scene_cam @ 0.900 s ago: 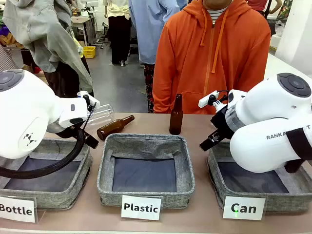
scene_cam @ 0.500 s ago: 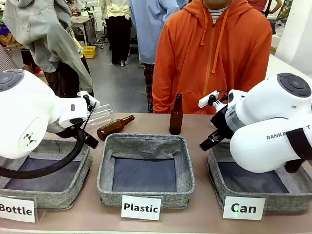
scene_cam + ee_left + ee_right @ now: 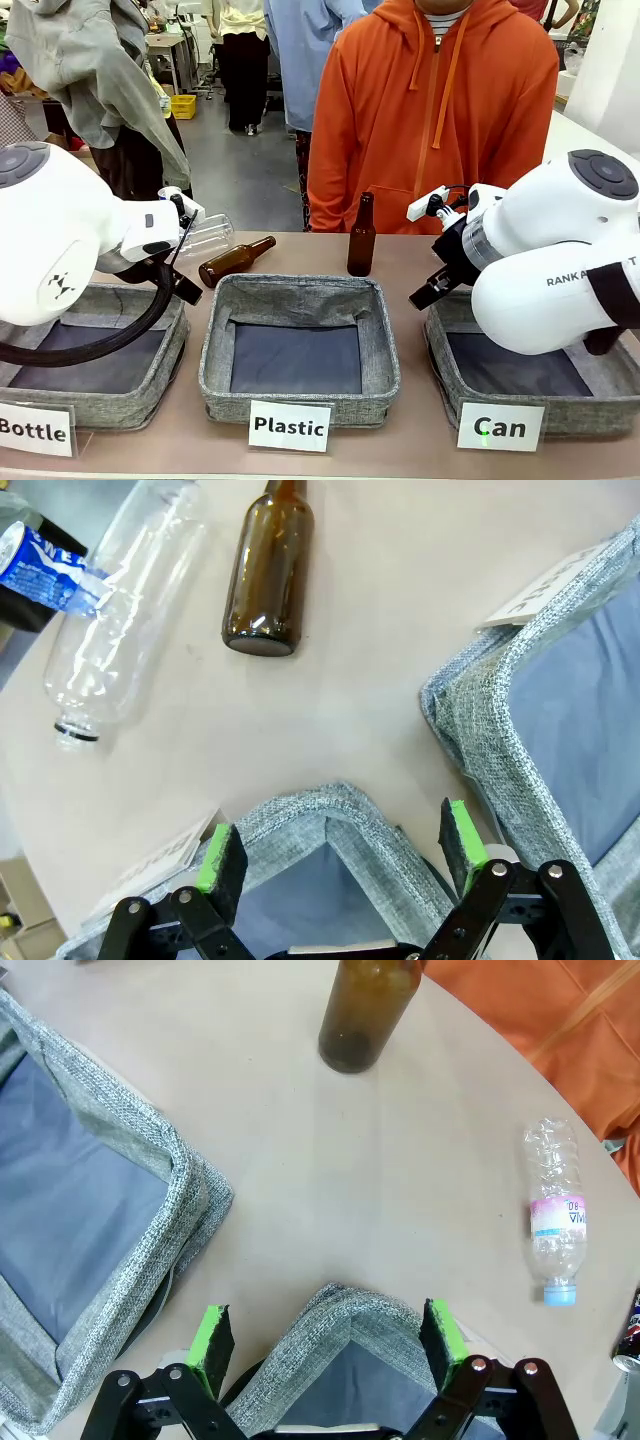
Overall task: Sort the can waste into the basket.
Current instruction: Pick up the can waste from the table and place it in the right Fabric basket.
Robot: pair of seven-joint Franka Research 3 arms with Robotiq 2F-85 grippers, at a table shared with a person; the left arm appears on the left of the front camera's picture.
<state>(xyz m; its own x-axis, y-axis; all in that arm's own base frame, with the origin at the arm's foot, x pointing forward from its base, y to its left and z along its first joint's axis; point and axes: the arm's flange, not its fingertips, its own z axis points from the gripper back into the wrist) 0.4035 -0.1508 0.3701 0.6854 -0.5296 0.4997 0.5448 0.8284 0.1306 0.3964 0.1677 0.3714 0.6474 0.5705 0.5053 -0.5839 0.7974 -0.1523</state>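
Hanging spread and empty above a corner of the basket [image 3: 580,415], the right tool [image 3: 325,1345] seemed staged for a reach; the left tool [image 3: 345,850] gaped likewise. The blue can [image 3: 35,555] and black can [image 3: 628,1335] sat unsorted on the surface [image 3: 300,1140], outside it.

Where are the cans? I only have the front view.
Observer: Left wrist view: a blue and white can lies at the picture's top-left edge, beside a clear plastic bottle.
Operator: The other one?
Observer: Right wrist view: a black can, cut by the right edge, near a small labelled bottle.
Operator: Grippers holding anything?
Observer: No. The left gripper and the right gripper are both open and empty.
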